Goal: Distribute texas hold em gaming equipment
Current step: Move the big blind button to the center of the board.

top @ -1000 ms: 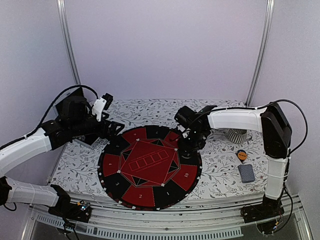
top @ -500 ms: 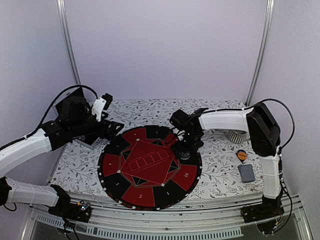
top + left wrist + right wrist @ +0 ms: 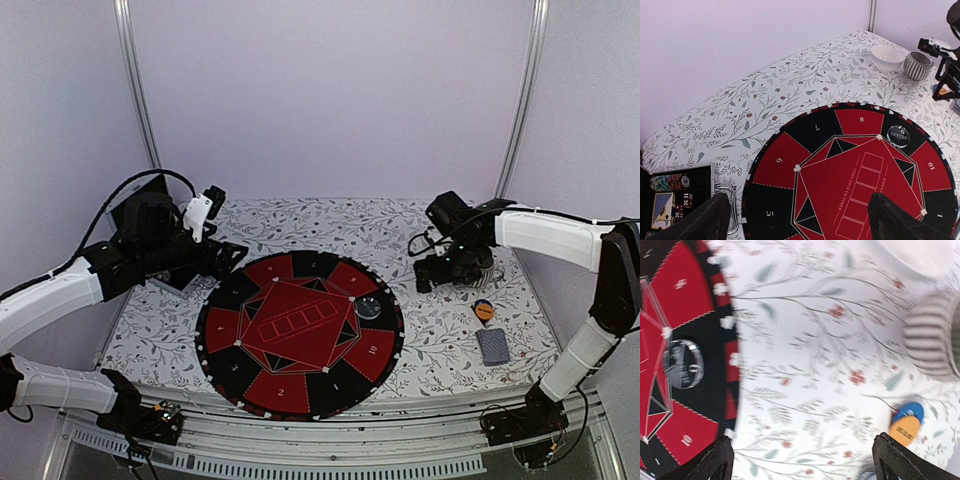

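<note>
A round dark dealer button (image 3: pixel 369 306) lies on a black segment at the right of the round red-and-black poker mat (image 3: pixel 300 335). It also shows in the left wrist view (image 3: pixel 899 134) and the right wrist view (image 3: pixel 684 364). My right gripper (image 3: pixel 432 276) is open and empty above the floral cloth, right of the mat. Orange and blue disc buttons (image 3: pixel 484 311) lie stacked at the right and also show in the right wrist view (image 3: pixel 907 422). A grey-blue-backed card deck (image 3: pixel 492 346) lies near them. My left gripper (image 3: pixel 232 254) is open and empty over the mat's far left edge.
A ribbed grey cup (image 3: pixel 916 65) and a white bowl (image 3: pixel 887 56) stand at the far right corner. An open black case (image 3: pixel 670 200) with stacked chips, cards and dice sits left of the mat. The cup is close behind my right gripper (image 3: pixel 932 340).
My right gripper has drawn back from the mat's right side to the right over the cloth. The dealer button now lies uncovered on the mat. The left arm has not moved.
</note>
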{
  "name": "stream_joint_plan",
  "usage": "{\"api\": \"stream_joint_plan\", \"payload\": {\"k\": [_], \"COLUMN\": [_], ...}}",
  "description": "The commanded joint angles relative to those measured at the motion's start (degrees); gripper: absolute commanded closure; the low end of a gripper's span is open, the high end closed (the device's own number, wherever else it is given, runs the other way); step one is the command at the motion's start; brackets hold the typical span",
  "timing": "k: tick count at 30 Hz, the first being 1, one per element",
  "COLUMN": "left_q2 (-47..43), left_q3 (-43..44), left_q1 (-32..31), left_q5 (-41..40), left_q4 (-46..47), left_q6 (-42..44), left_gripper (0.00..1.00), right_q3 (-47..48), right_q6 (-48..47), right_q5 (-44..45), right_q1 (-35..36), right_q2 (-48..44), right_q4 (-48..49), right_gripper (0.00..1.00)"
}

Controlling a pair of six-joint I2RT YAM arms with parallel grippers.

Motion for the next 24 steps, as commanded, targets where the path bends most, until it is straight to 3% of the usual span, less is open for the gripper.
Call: {"api": "stream_joint_plan", "payload": {"k": [1,7,13,21,24], "left_q2": [-0.84,-1.01,-1.38,-1.97,-1.93], "left_q3": [-0.91,-0.91,-1.08,-1.26,-1.26], "left_q1": [-0.53,-0.53,-0.53,-0.49,-0.53], "left_q5": [-0.13,-0.17,-0.35,0.14,0.11], "left_q4": [1.03,0.96,1.04,1.12,1.11], "left_q6": [0.55,0.66,0.84,0.82,0.84], "left_gripper": [0.02,0.02,0.02,0.02,0.02], "right_q3": [-9.57,-16.56,-17.99,-20.92,-20.63], "right_q6": [1.9,0.42,-0.17,-0.2,-0.17], "right_q5": [1.13,-2.11,-1.04,-1.33,-1.14], "right_q1": [-9.26,-21.8,-25.78,-30.24,-30.25], "right_q2": [-6.66,-10.7,-8.73,-6.45,-4.08], "right_q4": [0.36,7.75,12.44,18.11,18.47], "right_gripper": [0.01,0.01,0.0,0.13,0.22]}}
